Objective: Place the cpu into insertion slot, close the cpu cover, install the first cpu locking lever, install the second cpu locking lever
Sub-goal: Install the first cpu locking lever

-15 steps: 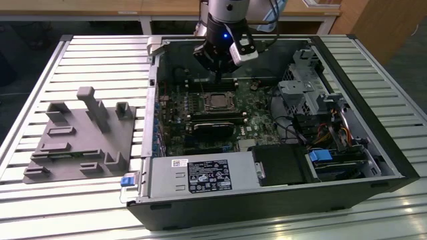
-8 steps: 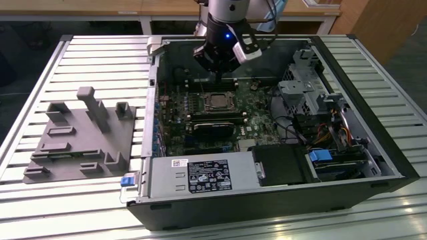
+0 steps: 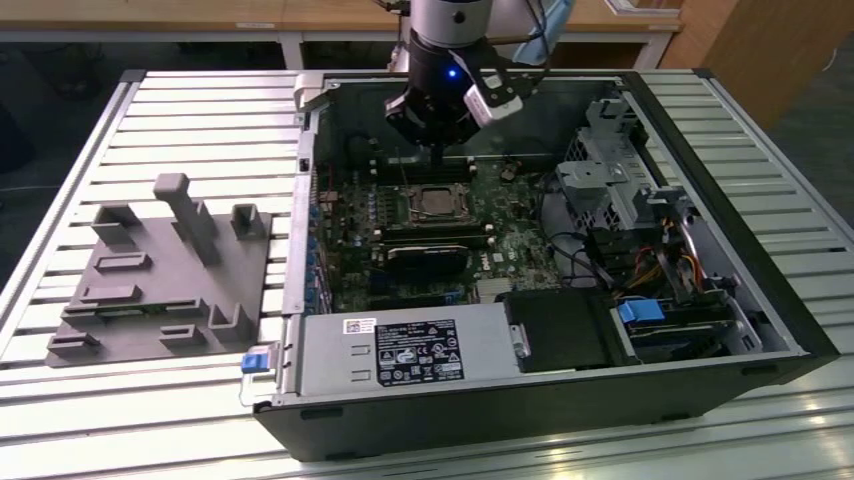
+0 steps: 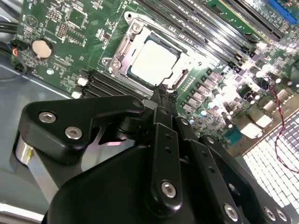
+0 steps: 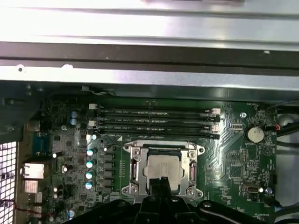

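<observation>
The cpu (image 3: 434, 203) (image 4: 154, 60) (image 5: 164, 167), a pale silvery square, lies flat in the insertion slot (image 5: 161, 148) on the green board inside the open computer case. The silvery cpu cover (image 4: 122, 51) (image 5: 136, 168) lies down around it, and the chip shows through its window. My gripper (image 3: 437, 158) (image 4: 161, 95) (image 5: 160, 183) hangs just above the socket, over the edge nearest the case's back wall. Its black fingers are shut together with nothing between them. Their tip overlaps the chip's edge in both wrist views. I cannot tell whether they touch it.
Long black memory slots (image 5: 154, 122) run beside the socket. A black block (image 3: 434, 262) sits on the socket's other side, and the power supply (image 3: 400, 350) lies at the case front. A drive cage with cables (image 3: 627, 190) stands at the exterior view's right. A grey fixture (image 3: 160, 270) rests on the slatted table.
</observation>
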`<action>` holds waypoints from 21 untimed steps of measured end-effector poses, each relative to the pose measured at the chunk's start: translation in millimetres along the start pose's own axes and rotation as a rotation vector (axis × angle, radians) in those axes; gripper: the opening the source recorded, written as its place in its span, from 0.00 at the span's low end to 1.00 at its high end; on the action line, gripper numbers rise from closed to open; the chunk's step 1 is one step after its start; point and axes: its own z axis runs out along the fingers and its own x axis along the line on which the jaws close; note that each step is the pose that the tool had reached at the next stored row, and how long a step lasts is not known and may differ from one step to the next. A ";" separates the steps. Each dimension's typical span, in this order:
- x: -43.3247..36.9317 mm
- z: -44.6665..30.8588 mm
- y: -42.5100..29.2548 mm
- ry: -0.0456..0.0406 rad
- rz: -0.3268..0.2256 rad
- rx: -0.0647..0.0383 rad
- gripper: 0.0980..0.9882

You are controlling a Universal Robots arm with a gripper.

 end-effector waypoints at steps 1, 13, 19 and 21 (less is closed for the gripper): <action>1.7 0.2 0.0 -0.0041 0.000 0.000 0.02; 14.8 0.6 0.3 -0.0070 0.000 0.000 0.02; 18.0 0.6 0.3 -0.0071 0.000 0.000 0.02; 19.1 0.6 0.3 -0.0071 0.000 0.000 0.02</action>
